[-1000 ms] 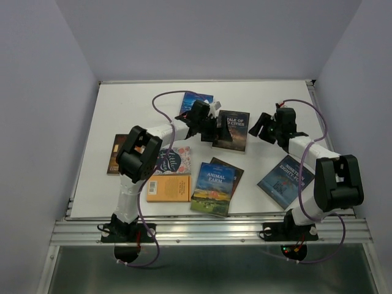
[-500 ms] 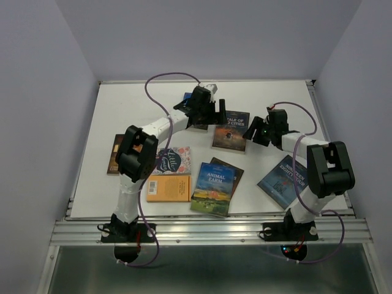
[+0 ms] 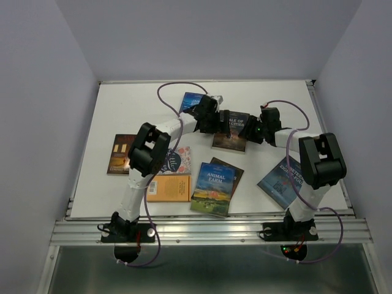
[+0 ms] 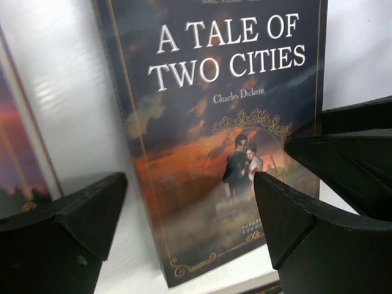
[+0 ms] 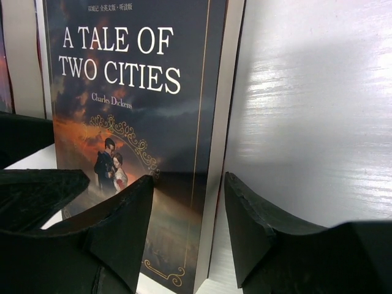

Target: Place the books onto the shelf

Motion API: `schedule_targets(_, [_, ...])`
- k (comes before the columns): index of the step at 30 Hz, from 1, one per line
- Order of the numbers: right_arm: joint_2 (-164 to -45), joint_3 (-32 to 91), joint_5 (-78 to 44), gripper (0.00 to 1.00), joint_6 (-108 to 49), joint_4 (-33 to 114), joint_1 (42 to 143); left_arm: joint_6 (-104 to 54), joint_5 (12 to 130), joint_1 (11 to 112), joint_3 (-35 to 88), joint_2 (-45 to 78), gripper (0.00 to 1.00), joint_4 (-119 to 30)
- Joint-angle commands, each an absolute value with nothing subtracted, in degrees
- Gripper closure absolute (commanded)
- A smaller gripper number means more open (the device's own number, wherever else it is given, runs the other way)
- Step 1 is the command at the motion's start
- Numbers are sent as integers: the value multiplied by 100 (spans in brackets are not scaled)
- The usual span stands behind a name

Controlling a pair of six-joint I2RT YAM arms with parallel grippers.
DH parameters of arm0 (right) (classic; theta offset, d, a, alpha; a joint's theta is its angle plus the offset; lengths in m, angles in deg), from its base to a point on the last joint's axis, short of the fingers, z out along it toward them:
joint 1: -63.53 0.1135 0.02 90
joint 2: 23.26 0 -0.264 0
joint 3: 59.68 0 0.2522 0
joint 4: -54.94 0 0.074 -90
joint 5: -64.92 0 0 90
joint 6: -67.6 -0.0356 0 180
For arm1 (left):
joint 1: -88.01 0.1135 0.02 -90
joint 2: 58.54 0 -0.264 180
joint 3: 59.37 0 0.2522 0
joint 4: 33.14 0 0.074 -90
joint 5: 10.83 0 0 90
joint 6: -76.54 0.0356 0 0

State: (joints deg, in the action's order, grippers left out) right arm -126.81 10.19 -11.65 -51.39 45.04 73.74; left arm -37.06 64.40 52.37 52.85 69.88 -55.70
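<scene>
Tabletop [image 3: 122, 110], read left to right. Brown book [image 3: 120, 154] flat near the left edge. Floral book [image 3: 174, 160] and orange book [image 3: 168, 188] lie just right of it. Blue book [image 3: 191, 98] far back, partly hidden. Animal Farm [image 3: 213, 184] near middle. Left arm [image 3: 150, 147]: elbow raised, forearm stretched to the far middle. Left pincer [image 3: 222, 121] wide, low over A Tale of Two Cities [image 3: 229, 142], holding nothing. Right pincer [image 3: 248, 131] roughly half apart, astride that book's right edge, gripping nothing. Right arm [image 3: 318, 156]: folded, forearm reaching leftward. Second blue book [image 3: 282, 177] far right. No shelf in view. Step judged: two-sided pickup of the Dickens. Next move calls for raising an edge off the tabletop before gripping.
</scene>
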Motion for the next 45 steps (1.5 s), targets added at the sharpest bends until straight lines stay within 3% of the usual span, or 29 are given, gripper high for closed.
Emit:
schedule_targets(1, [-12794,1059,-1243,49,-5184,4646,7425,-3631,6091,5109,5564,7311,2,-5771])
schedule_targets(7, [-12934,1015,-1085,62,-5324,4672,7425,-4184,4325,5118,4854,7172,3,-4588])
schedule_targets(11, [-13031,945,-821,67,-5421,4681,7425,-5420,2902,5118,4089,6759,4,-2412])
schedule_targets(16, [-12917,769,-742,72,-5597,4777,7425,-5950,2530,5127,3982,6618,5,-1441])
schedule_targets(25, [-12785,409,-355,73,-5913,5190,7425,-7111,2178,5118,3921,6775,7,186])
schedule_targets(41, [-12486,-48,216,73,-6239,5788,7425,-5311,3865,4943,4957,7557,14,-2509])
schedule_targets(45, [-12513,-83,305,73,-6291,5859,7425,-5380,3804,4898,5028,7549,24,-2519])
